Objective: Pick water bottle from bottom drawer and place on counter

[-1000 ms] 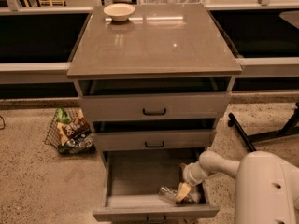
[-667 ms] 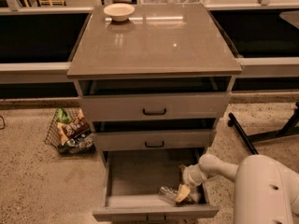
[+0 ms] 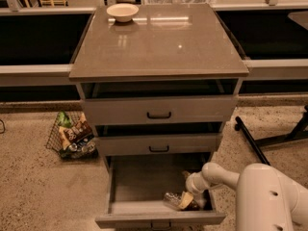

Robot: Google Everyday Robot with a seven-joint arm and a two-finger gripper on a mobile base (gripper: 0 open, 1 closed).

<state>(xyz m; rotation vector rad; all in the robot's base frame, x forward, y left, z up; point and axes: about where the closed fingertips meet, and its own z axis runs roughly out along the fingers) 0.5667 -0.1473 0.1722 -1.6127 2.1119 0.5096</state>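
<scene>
The bottom drawer stands pulled open below two other drawers. The water bottle lies on its side on the drawer floor at the front right, clear with a dark band. My gripper reaches down into the drawer at the bottle's right end, its fingers around or touching the bottle. The white arm comes in from the lower right. The counter tops the cabinet, glossy grey-brown.
A cream bowl sits at the counter's far left corner. A wire basket of snack packets stands on the floor left of the cabinet. Black chair legs lie on the floor to the right.
The gripper has moved lower at the bottle in the drawer's front right. The view is unchanged; nothing else has visibly moved.
</scene>
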